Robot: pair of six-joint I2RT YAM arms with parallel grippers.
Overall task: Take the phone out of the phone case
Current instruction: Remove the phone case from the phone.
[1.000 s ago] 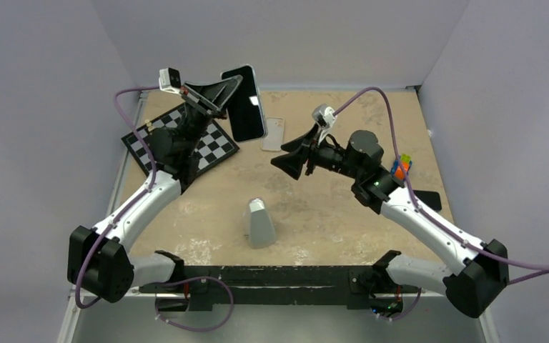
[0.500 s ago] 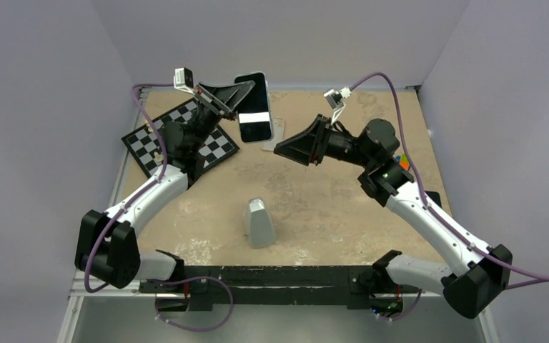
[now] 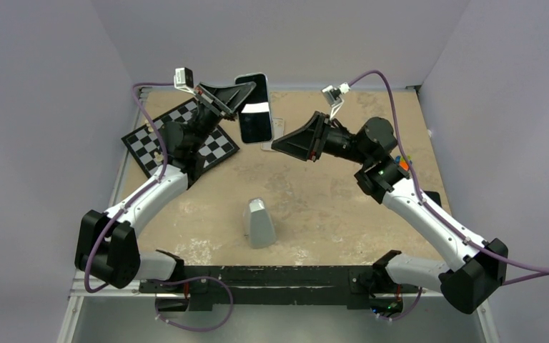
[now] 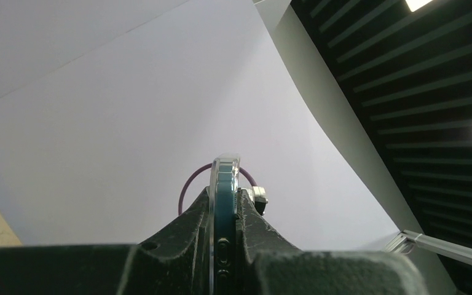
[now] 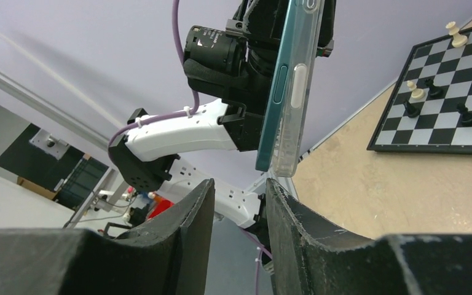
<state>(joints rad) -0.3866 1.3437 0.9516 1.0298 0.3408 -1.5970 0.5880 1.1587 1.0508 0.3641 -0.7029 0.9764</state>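
Note:
My left gripper [image 3: 247, 93] is shut on the phone [image 3: 254, 108] and holds it upright above the table's far middle, screen toward the top camera. The phone is inside the clear phone case [image 3: 266, 107]. In the left wrist view the teal phone edge [image 4: 225, 184] and the clear case rim [image 4: 214, 178] stand between my fingers. My right gripper [image 3: 279, 145] is mostly shut and empty, just below and right of the phone. In the right wrist view the phone [image 5: 276, 92] and case [image 5: 298, 86] hang just above my right gripper [image 5: 238, 184].
A chessboard [image 3: 179, 139] with a few pieces lies at the far left and also shows in the right wrist view [image 5: 442, 104]. A grey tapered block [image 3: 260, 223] stands at near middle. A coloured cube [image 3: 402, 163] sits at right. A pale flat piece [image 3: 277, 128] lies under the phone.
My left arm lowered and turned the cased phone toward the middle. My right gripper rose and moved slightly toward the far side, closer to the phone's lower end.

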